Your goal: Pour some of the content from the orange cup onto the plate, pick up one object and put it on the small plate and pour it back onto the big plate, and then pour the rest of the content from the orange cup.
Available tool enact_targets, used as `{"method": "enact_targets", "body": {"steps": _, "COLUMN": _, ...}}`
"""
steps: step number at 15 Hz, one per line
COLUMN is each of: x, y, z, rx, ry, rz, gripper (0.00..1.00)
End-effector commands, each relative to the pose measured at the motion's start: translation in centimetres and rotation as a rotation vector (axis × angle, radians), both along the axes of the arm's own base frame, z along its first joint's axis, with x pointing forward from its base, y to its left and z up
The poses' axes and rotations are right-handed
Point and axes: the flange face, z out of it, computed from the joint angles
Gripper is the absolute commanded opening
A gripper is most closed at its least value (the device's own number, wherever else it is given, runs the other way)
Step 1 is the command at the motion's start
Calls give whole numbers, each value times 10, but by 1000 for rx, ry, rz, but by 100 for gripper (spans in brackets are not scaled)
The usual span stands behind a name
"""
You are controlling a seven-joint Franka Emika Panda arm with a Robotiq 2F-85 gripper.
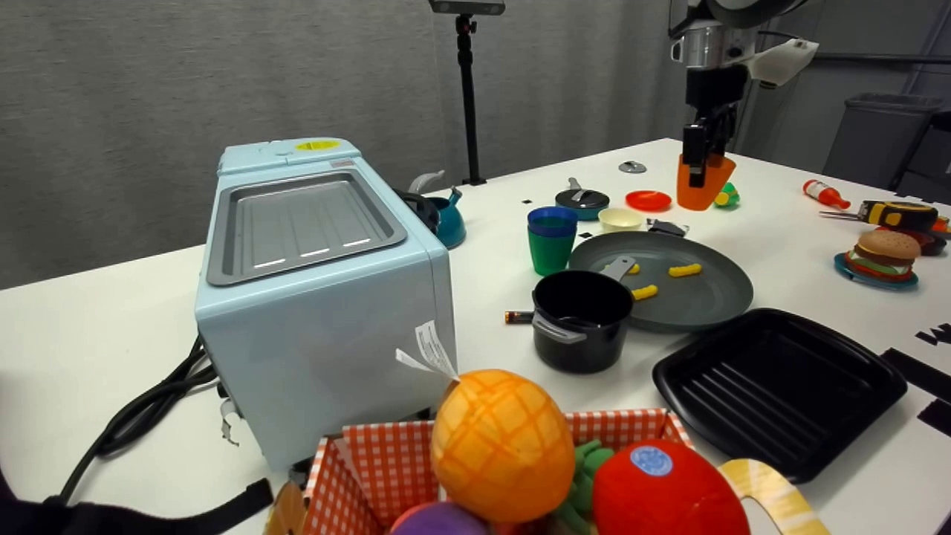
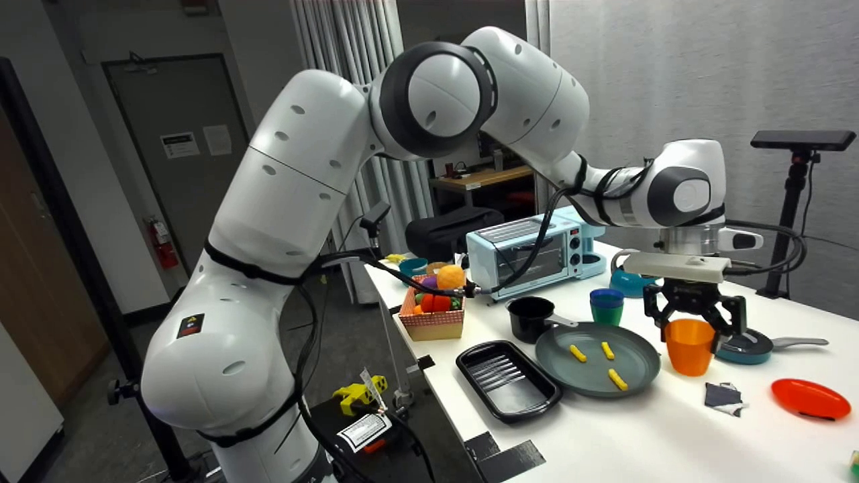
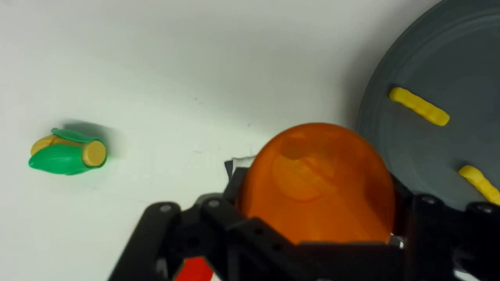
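The white table (image 2: pixel 637 439) has its near edge on a slant in an exterior view. The arm (image 2: pixel 288 154) arches over that edge and reaches down above the tabletop. The blue oven (image 1: pixel 334 349) stands further back, and the basket (image 2: pixel 433 331) sits right at the edge.

The big plate (image 2: pixel 590 373) lies further in than the ridged tray (image 1: pixel 787 371), which takes up room between plate and table edge; whether the two touch cannot be told. In an exterior view the lidded pan (image 1: pixel 594 202) stands beyond the plate. The pot (image 1: pixel 587 349) is by the rim, its handle pointing to the plate.

The gripper (image 2: pixel 691 337) has its fingers clamped on opposite sides of the orange cup (image 2: pixel 690 360), held up off the table, slightly tilted, near the big plate's edge. In the wrist view cup and edge overlap, so whether the cup reaches past the rim is uncertain; its inside is too dim to read.

The stacked cups (image 1: pixel 551 253) stand close to the rim, the small plate (image 1: pixel 620 221) well away from it. A broad stretch of tabletop runs from rim to toy corn (image 3: pixel 64 158). Three yellow pieces (image 2: pixel 617 380) lie inside the rim, apart from one another.
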Motion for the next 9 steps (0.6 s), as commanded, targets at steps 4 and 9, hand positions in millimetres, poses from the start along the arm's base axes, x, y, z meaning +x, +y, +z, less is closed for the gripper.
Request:
{"method": "enact_targets", "body": {"steps": 4, "x": 5, "y": -15, "z": -39, "rx": 16, "ry": 59, "rz": -40, "gripper": 53}}
{"method": "enact_targets", "body": {"steps": 9, "x": 9, "y": -12, "z": -53, "rx": 18, "ry": 68, "rz": -41, "gripper": 53}}
